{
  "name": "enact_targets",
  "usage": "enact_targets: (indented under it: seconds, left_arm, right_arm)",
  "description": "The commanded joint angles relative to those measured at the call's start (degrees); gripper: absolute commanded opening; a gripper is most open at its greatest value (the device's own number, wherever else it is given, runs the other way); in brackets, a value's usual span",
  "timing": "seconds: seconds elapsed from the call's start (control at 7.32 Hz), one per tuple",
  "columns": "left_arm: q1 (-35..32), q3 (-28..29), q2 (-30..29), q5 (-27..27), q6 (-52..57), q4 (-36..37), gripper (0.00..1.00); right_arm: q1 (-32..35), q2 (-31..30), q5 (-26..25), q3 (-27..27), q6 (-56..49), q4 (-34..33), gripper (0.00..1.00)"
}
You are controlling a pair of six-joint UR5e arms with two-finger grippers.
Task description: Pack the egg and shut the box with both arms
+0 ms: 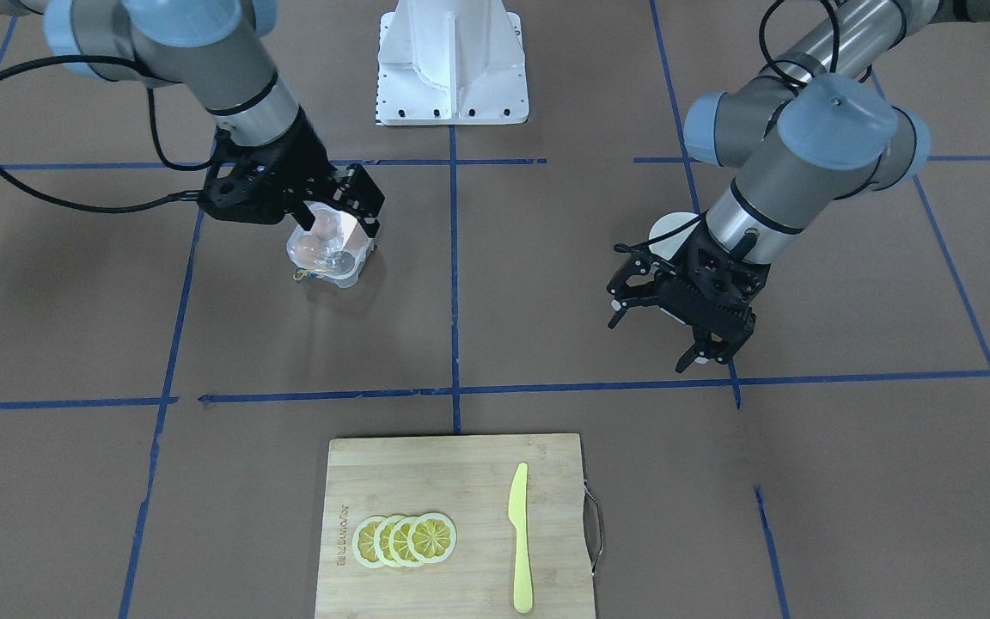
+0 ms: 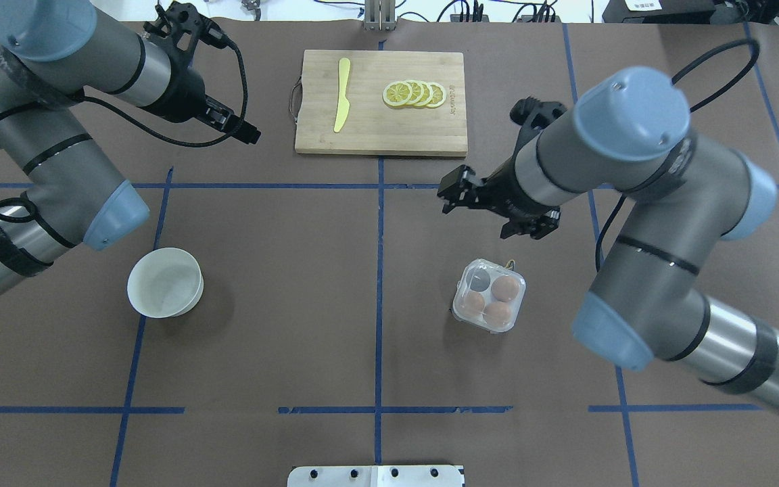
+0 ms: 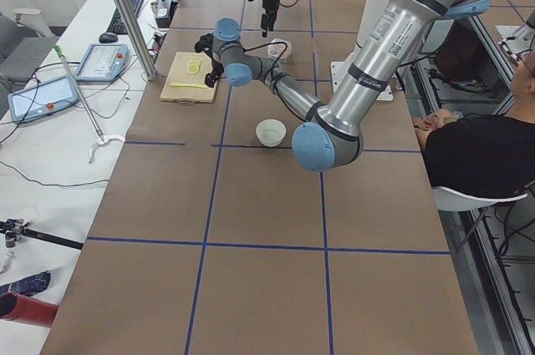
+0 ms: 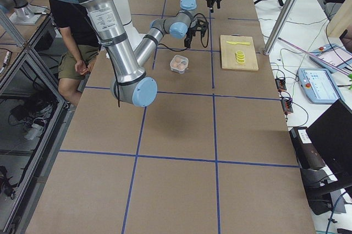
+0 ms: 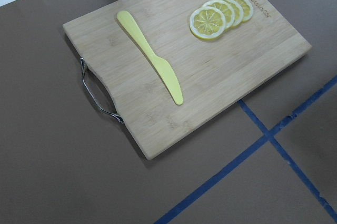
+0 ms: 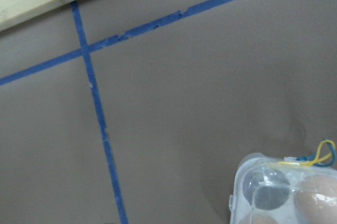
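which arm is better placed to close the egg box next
Right. The right gripper hovers right by the box, which holds three eggs. The left gripper is far across the table, out towards the cutting board.

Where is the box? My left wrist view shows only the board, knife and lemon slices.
Observer: The box is on the table, near the right fingers, apart from the board.
Operator: How many eggs are inside?
Observer: Three eggs; one cell is unfilled.
Operator: Do the left fingers hold one?
Observer: No, the left fingers are open and hold nothing.
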Motion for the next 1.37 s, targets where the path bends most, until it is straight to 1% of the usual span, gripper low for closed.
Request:
enact_targets:
  seconds: [0.0, 0.14, 0.27, 0.41, 0.55, 0.68, 0.82, 0.96, 1.09, 1.23]
  left_arm:
    - [-3.5, -2.3, 5.4, -0.5, 6.5, 0.0, 0.95]
    - [-5.7, -2.3, 8.2, -0.5, 10.9, 0.1, 0.95]
    - [-8.9, -1.6, 10.4, -0.5, 14.5, 0.1, 0.95]
    - [-12.8, 0.6, 11.6, -0.4, 19.5, 0.1, 0.96]
    - [-17.5, 3.4, 12.3, -0.5, 26.1, 1.1, 0.99]
    - [-21.8, 4.1, 12.7, -0.5, 31.7, 6.2, 0.99]
    - [-26.5, 4.0, 12.5, -2.4, 33.1, 12.6, 0.99]
    - [-31.4, 3.9, 12.1, -10.6, 33.0, 22.9, 1.0]
    - [-34.7, 2.5, 12.7, -13.1, 32.9, 32.8, 1.0]
    - [-34.8, -1.4, 17.8, -13.0, 32.8, 37.6, 1.0]
  right_arm:
    - [11.9, -7.9, 10.8, 3.5, -7.5, -0.6, 1.0]
    - [17.0, -14.1, 13.6, 3.8, -18.7, -0.6, 1.0]
    - [23.7, -18.8, 15.2, 2.8, -31.2, -0.9, 1.0]
    - [31.3, -21.5, 17.2, -1.0, -43.0, -1.0, 1.0]
    - [38.8, -21.9, 18.7, -8.6, -56.4, -1.0, 1.0]
    - [44.2, -20.7, 19.1, -18.0, -71.4, -0.9, 1.0]
    - [47.4, -17.8, 19.1, -25.1, -79.8, -1.0, 1.0]
    - [49.6, -17.1, 18.9, -29.5, -84.8, -1.0, 1.0]
    - [50.1, -17.0, 19.0, -31.6, -88.1, -1.0, 1.0]
    - [50.1, -16.2, 18.8, -31.8, -88.3, -1.3, 1.0]
